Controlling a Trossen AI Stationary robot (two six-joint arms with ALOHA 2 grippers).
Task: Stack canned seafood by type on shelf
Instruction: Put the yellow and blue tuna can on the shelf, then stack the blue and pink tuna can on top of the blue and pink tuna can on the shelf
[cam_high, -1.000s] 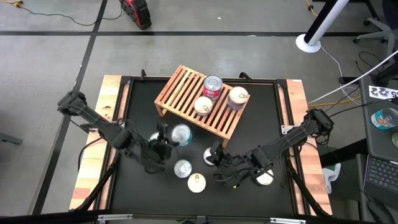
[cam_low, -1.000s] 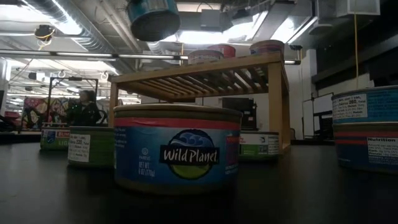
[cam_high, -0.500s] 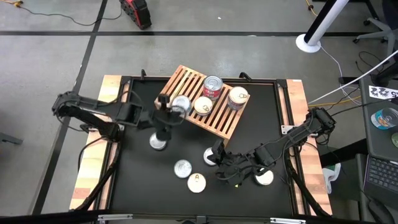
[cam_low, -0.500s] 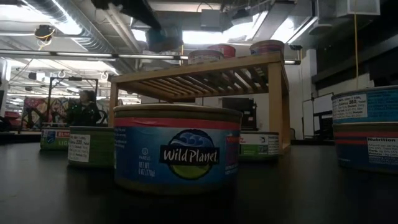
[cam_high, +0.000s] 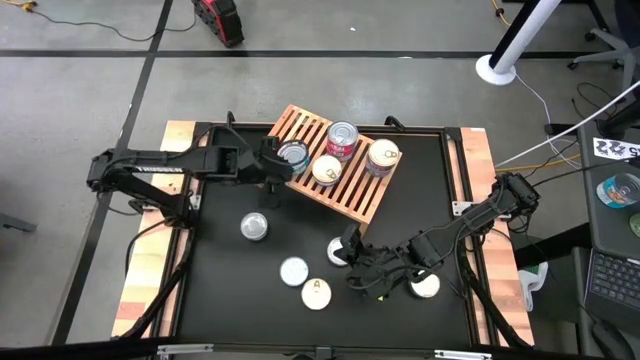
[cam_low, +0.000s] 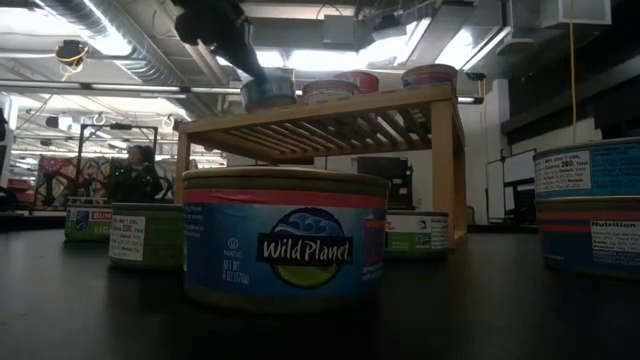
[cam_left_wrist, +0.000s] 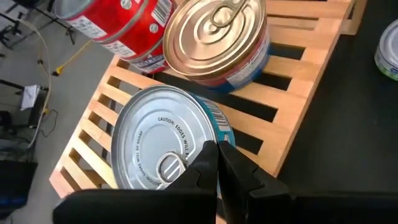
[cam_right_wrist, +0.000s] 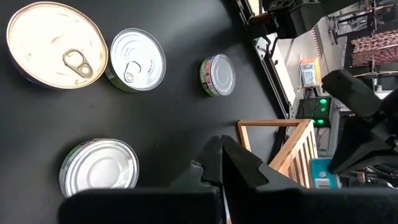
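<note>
Blue-label tin (cam_high: 292, 154) stands at shelf (cam_high: 352, 195) near-left end, nudged by closed, empty left gripper (cam_high: 278, 161), beside gold-lid tin (cam_high: 327, 169). Placement step judged underway; finish nudging, then lift clear, called for next. Right gripper (cam_high: 345, 246), shut and empty, is parked below shelf.
</note>
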